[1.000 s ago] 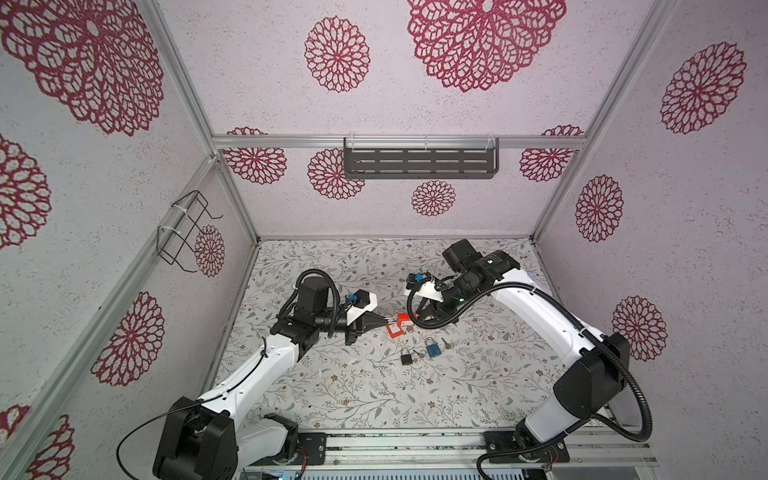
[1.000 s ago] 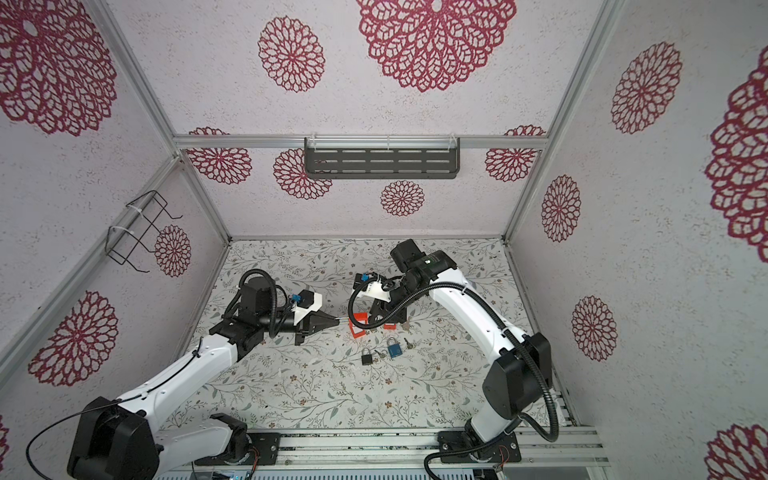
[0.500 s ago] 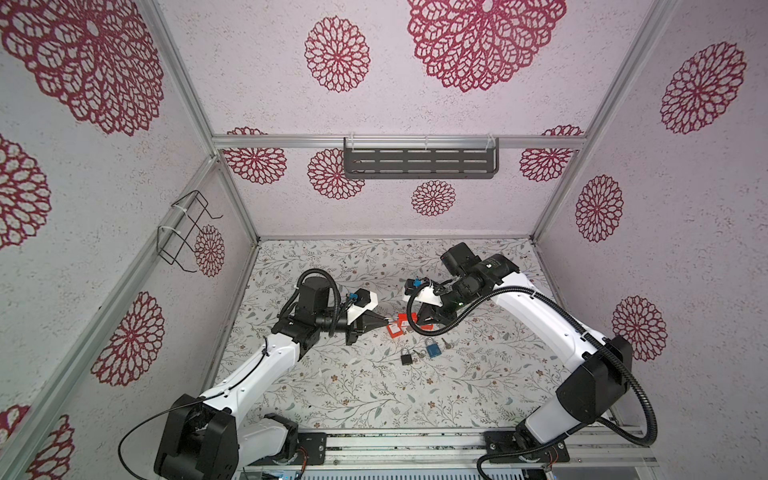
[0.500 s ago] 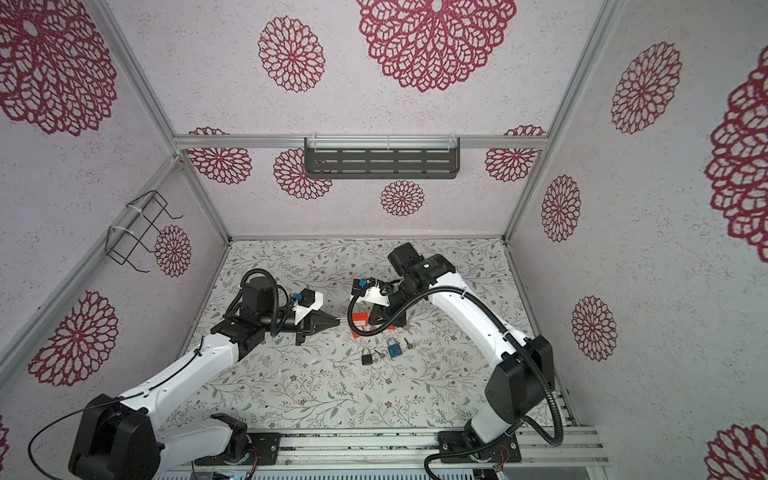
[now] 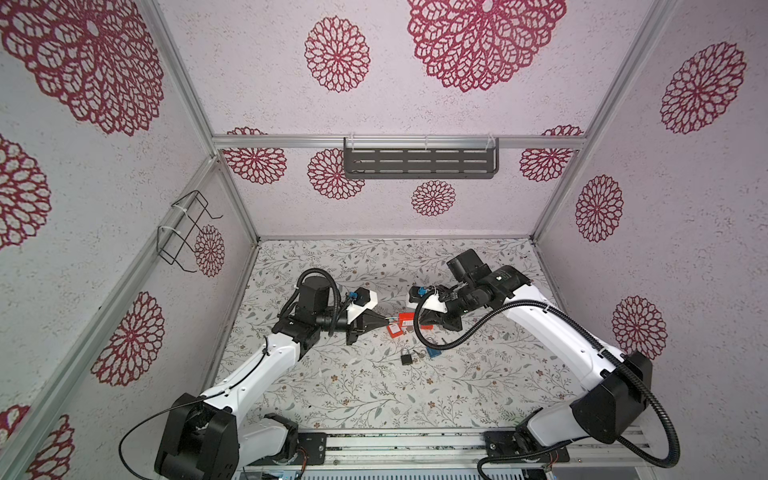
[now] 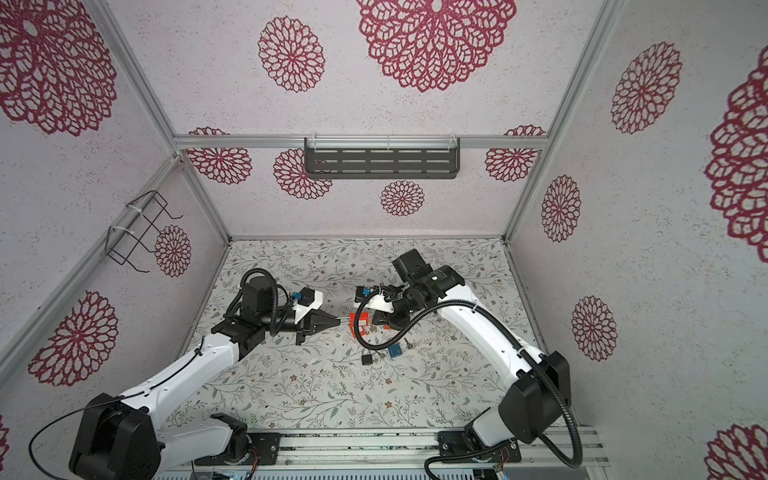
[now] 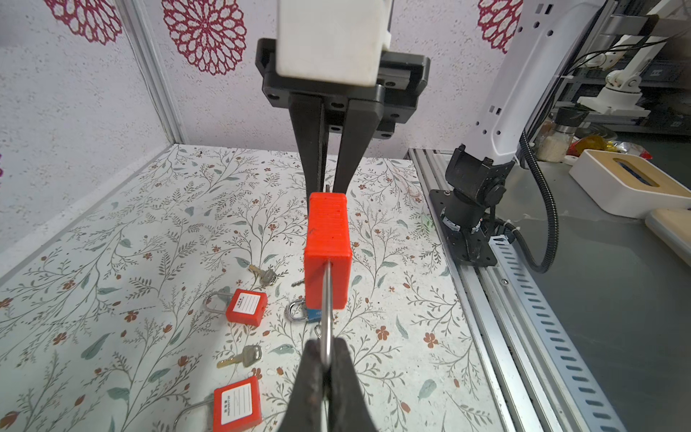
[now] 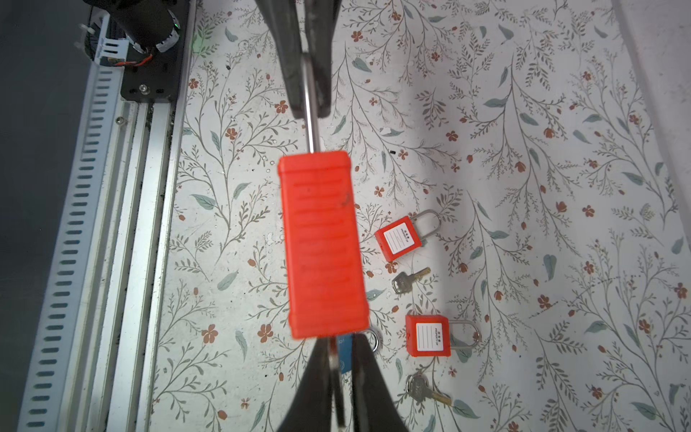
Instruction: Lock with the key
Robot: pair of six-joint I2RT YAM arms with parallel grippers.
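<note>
- The red padlock [image 7: 327, 243] hangs in the air over the middle of the surface [image 7: 149, 262]; the left gripper [image 7: 325, 361] is clamped on its shackle [image 7: 327, 299].
- The right gripper [image 7: 329, 186] is closing around the key [image 8: 332, 360] at the padlock's bottom.
- Risk, I think: the thin shackle may swivel in that grip when the key turns, so the padlock rotates along, or the key slips out.
</note>
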